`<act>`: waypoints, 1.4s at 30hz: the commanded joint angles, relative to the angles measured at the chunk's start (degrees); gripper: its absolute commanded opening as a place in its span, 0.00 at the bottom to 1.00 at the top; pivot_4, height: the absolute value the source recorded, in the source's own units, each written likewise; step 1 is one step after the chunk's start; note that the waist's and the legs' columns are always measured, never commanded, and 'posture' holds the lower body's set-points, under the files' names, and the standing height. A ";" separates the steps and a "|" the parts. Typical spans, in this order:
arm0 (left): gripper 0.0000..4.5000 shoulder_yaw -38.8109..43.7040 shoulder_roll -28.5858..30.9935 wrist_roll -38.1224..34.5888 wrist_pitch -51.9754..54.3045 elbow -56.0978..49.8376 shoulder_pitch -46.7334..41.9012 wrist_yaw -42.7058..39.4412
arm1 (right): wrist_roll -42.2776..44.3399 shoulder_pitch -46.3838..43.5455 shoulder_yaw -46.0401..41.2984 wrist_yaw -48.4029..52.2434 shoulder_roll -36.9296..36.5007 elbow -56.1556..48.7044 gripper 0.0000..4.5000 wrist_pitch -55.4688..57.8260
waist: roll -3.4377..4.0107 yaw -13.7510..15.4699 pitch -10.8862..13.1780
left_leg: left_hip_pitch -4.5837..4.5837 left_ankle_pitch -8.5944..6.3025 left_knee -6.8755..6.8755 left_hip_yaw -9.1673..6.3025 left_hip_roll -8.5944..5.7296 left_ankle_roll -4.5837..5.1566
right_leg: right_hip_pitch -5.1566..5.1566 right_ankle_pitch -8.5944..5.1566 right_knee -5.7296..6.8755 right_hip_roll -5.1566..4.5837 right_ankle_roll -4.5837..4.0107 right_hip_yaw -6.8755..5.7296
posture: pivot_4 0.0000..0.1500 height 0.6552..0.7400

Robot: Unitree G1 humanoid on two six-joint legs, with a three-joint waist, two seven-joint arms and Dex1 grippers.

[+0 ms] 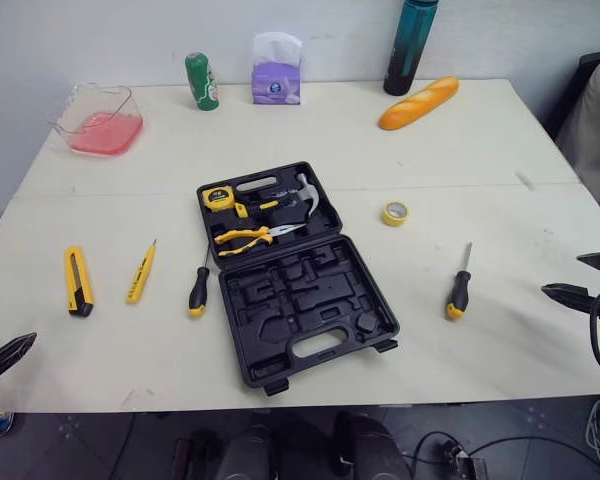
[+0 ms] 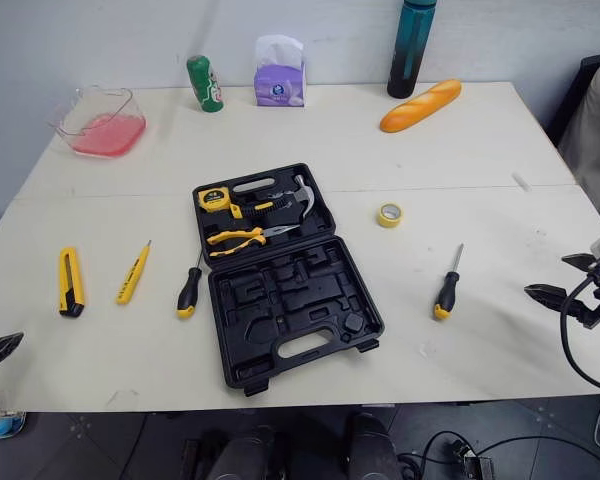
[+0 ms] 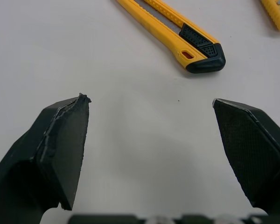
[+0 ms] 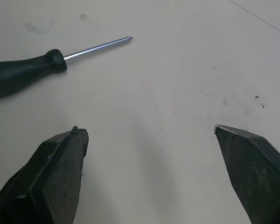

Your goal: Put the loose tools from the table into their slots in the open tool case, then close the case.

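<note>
The black tool case (image 1: pixel 310 300) lies open mid-table; its far half holds a tape measure (image 1: pixel 217 196), a hammer (image 1: pixel 305 195) and pliers (image 1: pixel 245 238). Left of it lie a black-and-yellow screwdriver (image 1: pixel 198 290), a thin yellow tester screwdriver (image 1: pixel 141 271) and a yellow utility knife (image 1: pixel 77 281). Another screwdriver (image 1: pixel 459 290) lies to the right of the case. My left gripper (image 3: pixel 151 105) is open just above the table near the front left edge, with the knife's end (image 3: pixel 196 49) ahead of it. My right gripper (image 1: pixel 563 275) is open at the right edge, a short way from the right screwdriver (image 4: pixel 32 67).
A yellow tape roll (image 1: pixel 395 212) sits right of the case. Along the back stand a clear tub of pink liquid (image 1: pixel 97 120), a green can (image 1: pixel 202 80), a purple tissue pack (image 1: pixel 277 70), a dark bottle (image 1: pixel 411 45) and a bread loaf (image 1: pixel 418 103).
</note>
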 commanded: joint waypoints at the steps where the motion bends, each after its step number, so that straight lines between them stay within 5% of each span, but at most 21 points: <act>1: 0.99 0.57 0.91 0.08 -0.42 0.61 -0.30 0.15 | 0.67 0.41 -2.67 -1.12 0.21 -2.59 1.00 0.88 | 0.00 0.00 0.00 | 0.00 0.00 0.00 0.00 0.00 0.00 | 0.00 0.00 0.00 0.00 0.00 0.00 | 1.00 1.00; 18: 0.99 -3.33 -0.29 -2.64 7.74 -9.22 -4.28 2.02 | 1.88 -2.63 -0.02 -6.60 4.01 -11.72 1.00 4.97 | -0.06 -0.02 -0.04 | 0.04 0.02 0.01 0.11 0.01 0.01 | -0.02 0.01 0.12 0.07 0.01 0.09 | 1.00 1.00; 25: 0.99 -12.16 -0.92 -3.51 12.97 -21.95 -9.85 3.52 | 3.27 -10.73 6.67 -9.71 8.43 -18.26 1.00 10.65 | -0.10 0.22 -0.06 | 0.06 0.04 0.04 0.12 0.00 0.00 | -0.02 0.02 0.35 0.06 0.04 0.16 | 1.00 1.00; 30: 0.62 -22.57 -2.30 -3.01 19.51 -28.87 -17.46 8.50 | 1.12 -21.25 15.93 -12.57 14.16 -17.30 1.00 13.47 | -0.11 0.11 -0.06 | 0.03 0.13 0.14 0.15 -0.06 0.08 | 0.00 0.05 0.45 0.08 0.09 0.17 | 1.00 1.00; 36: 0.00 -35.33 -5.30 -0.73 23.70 -29.00 -28.21 11.62 | -5.49 -32.07 25.86 -15.50 22.23 -8.81 0.38 11.12 | -0.12 0.03 -0.05 | 0.00 0.21 0.16 0.25 -0.06 0.06 | -0.06 0.05 0.50 0.26 0.10 0.13 | 1.00 1.00; 39: 0.00 -38.01 -5.81 -0.36 24.71 -28.21 -30.56 11.42 | -8.04 -34.69 28.79 -15.47 24.77 -4.88 0.03 9.22 | -0.13 0.03 -0.05 | -0.04 0.22 0.17 0.26 -0.06 0.07 | -0.09 0.06 0.50 0.38 0.11 0.10 | 1.00 1.00; 42: 0.00 -40.41 -6.78 0.07 25.64 -27.66 -32.38 11.93 | -9.85 -37.08 30.96 -16.54 28.81 -1.20 0.01 7.75 | -0.13 0.02 -0.05 | -0.06 0.22 0.18 0.27 -0.05 0.07 | -0.11 0.07 0.47 0.64 0.12 0.08 | 1.00 1.00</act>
